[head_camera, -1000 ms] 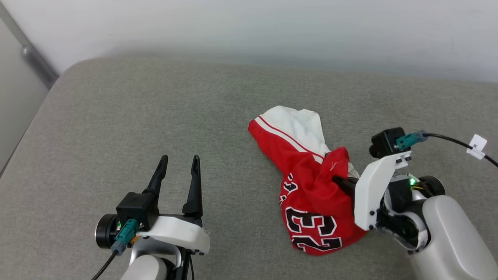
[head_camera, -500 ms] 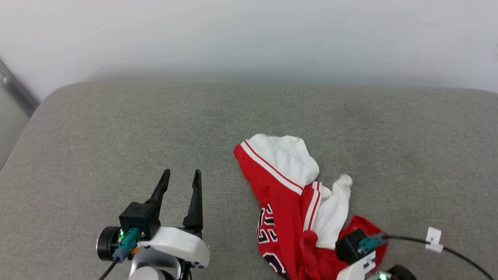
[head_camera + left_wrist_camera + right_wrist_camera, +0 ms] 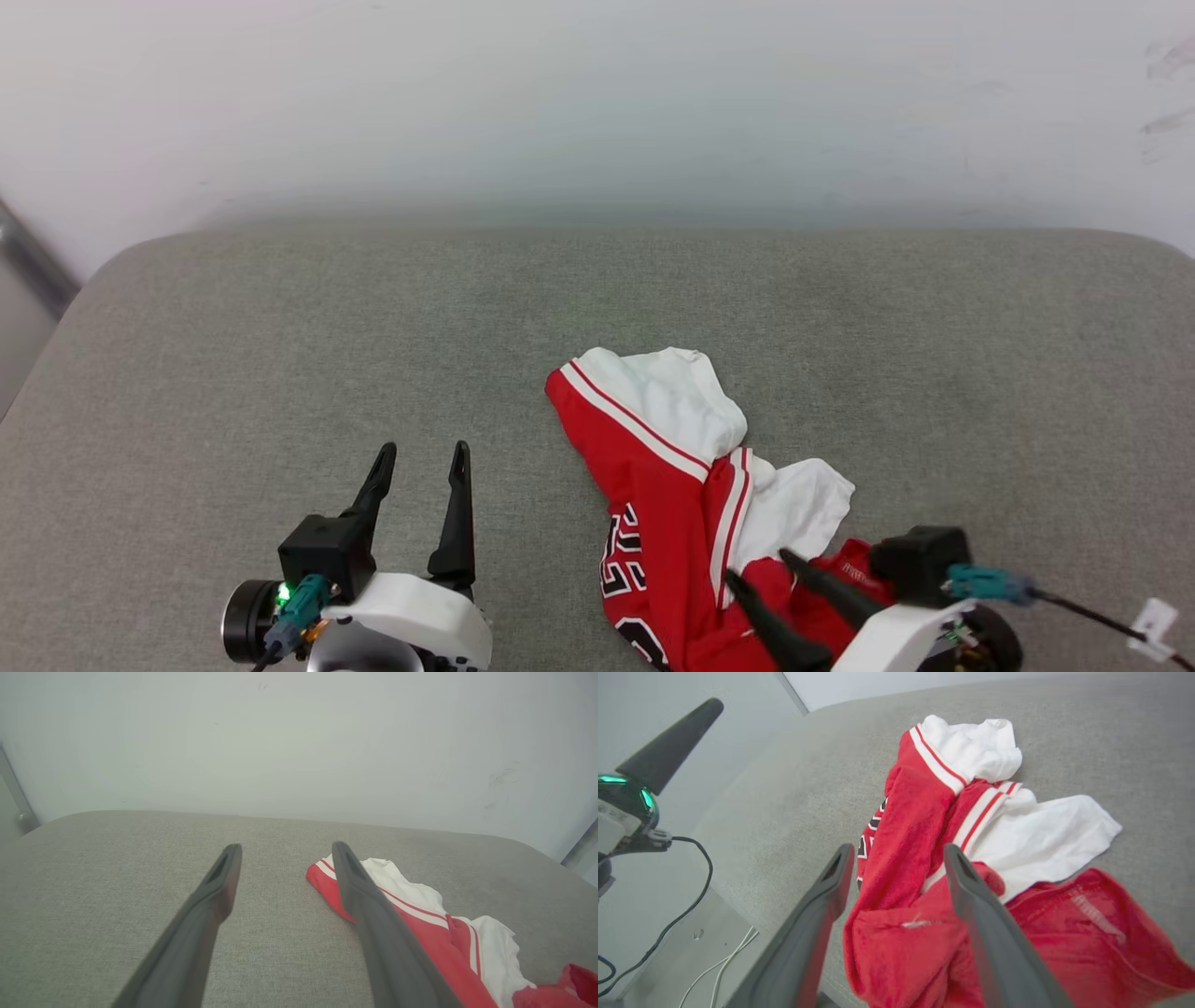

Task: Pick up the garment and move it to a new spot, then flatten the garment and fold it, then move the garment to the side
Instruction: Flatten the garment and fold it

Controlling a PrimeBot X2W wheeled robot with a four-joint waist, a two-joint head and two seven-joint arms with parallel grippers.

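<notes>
The garment (image 3: 681, 485) lies crumpled on the grey cushion (image 3: 373, 317), near its front edge and right of centre. Its red body, white sleeves and part of the black numerals show. My right gripper (image 3: 757, 567) stands open just over the near end of the garment (image 3: 915, 812), its fingers (image 3: 971, 891) spread with loose red fabric beneath them. My left gripper (image 3: 420, 453) is open and holds nothing, above the bare cushion to the left of the garment (image 3: 411, 919). In the left wrist view, the left gripper (image 3: 285, 848) points toward the wall.
A white wall (image 3: 597, 103) rises behind the cushion. A metal rail (image 3: 28, 261) runs at the far left. The right wrist view has the cushion's front edge with floor and cables (image 3: 691, 896) below, and one finger of the left gripper (image 3: 672, 737).
My right gripper, shut on the raised garment a second ago, moved toward the front edge and opened, letting the garment settle. The head camera tilted. The left gripper has stayed open.
</notes>
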